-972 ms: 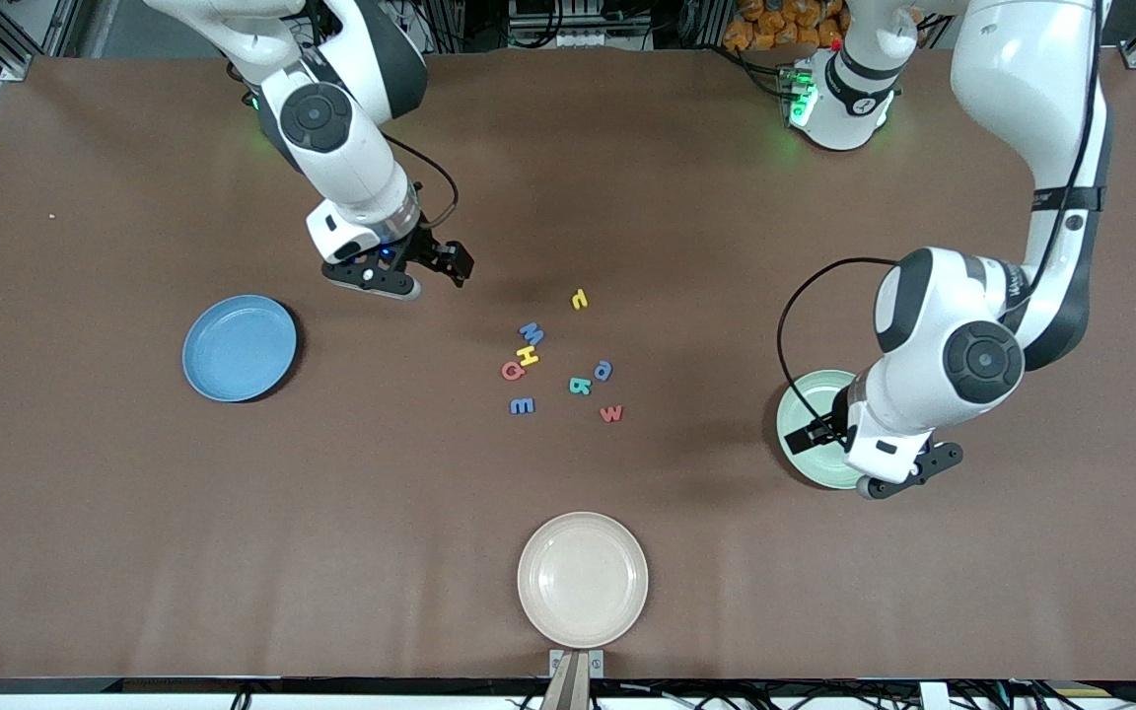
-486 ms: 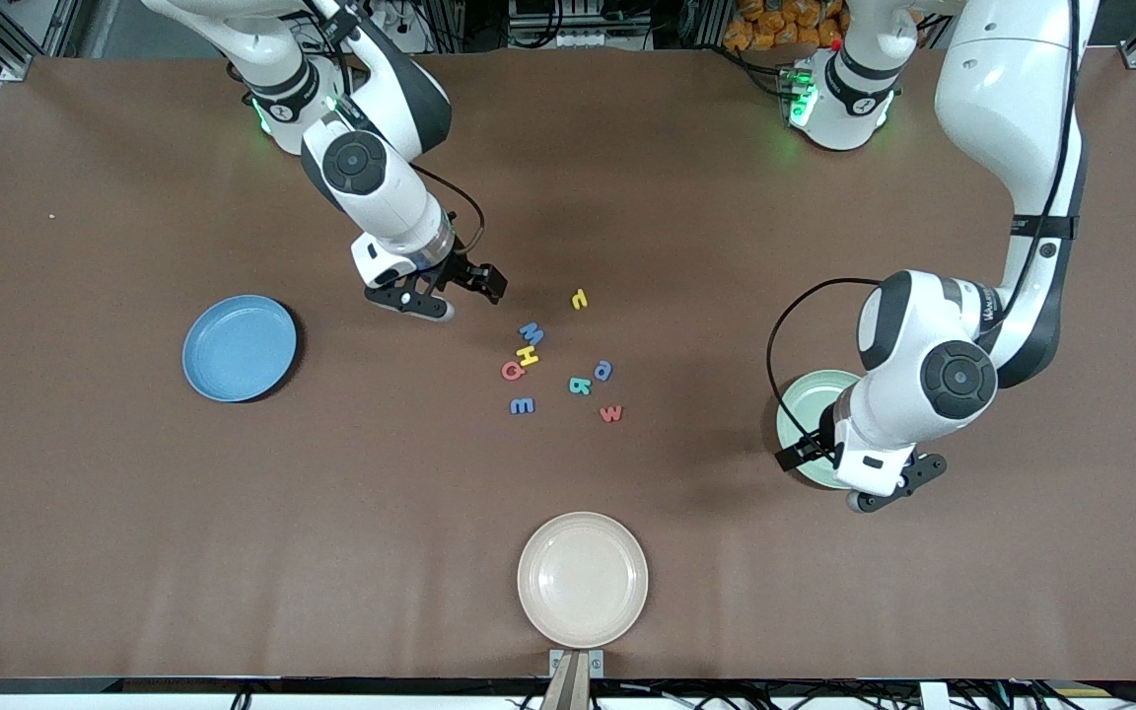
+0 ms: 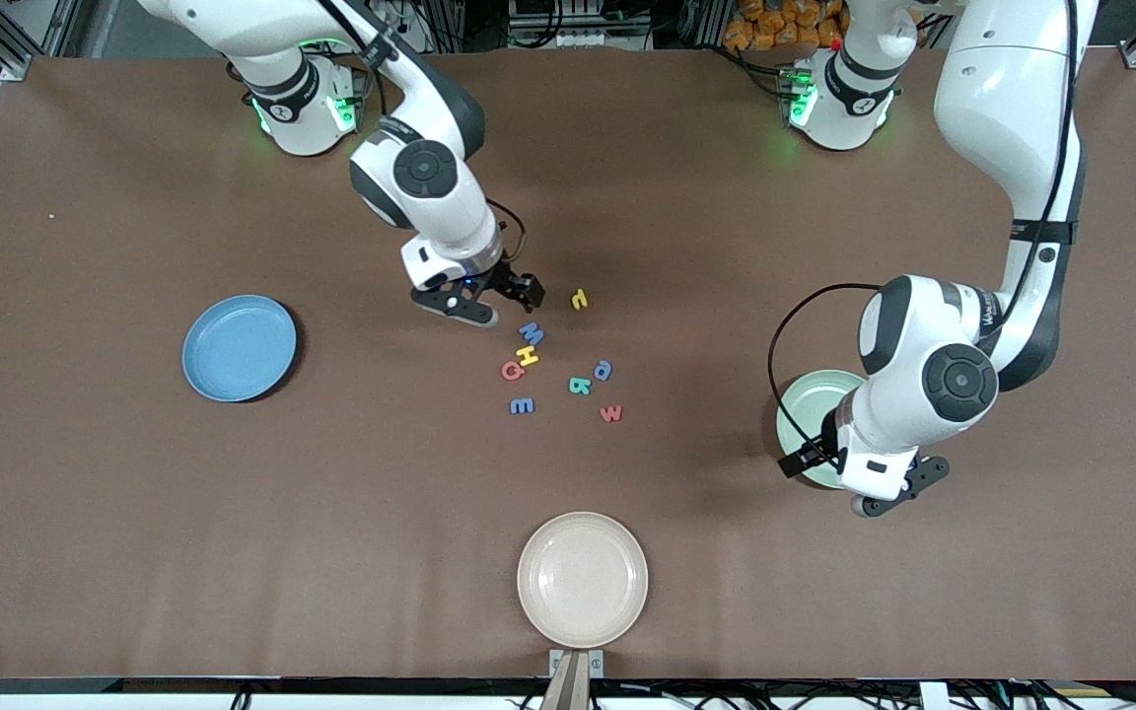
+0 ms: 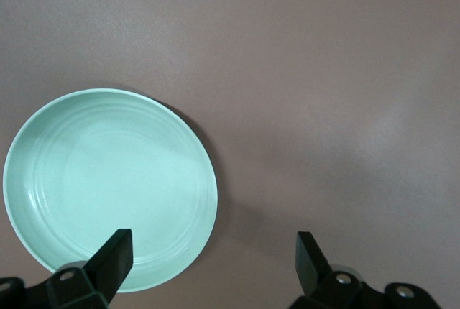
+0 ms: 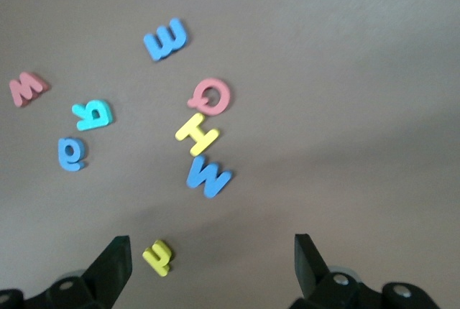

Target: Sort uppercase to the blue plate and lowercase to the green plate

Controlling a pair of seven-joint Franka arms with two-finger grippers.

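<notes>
The foam letters lie mid-table: blue M (image 3: 532,334), yellow H (image 3: 528,356), red Q (image 3: 512,371), teal letter (image 3: 580,386), red w (image 3: 611,414), yellow hooked letter (image 3: 579,298) and two rounded blue letters (image 3: 603,371) (image 3: 522,405). My right gripper (image 3: 499,301) hangs open well above the table beside the blue M (image 5: 208,176), with the yellow hooked letter (image 5: 158,257) near one finger. The blue plate (image 3: 240,348) sits toward the right arm's end. My left gripper (image 3: 856,475) is open and empty over the edge of the green plate (image 4: 108,187).
A cream plate (image 3: 583,579) sits near the table's front edge, nearer the camera than the letters. Bare brown tabletop (image 3: 381,463) lies between the letters and each plate.
The right arm has swung from beside the blue plate toward the letters, now next to the blue M. The left arm shifted a little over the green plate.
</notes>
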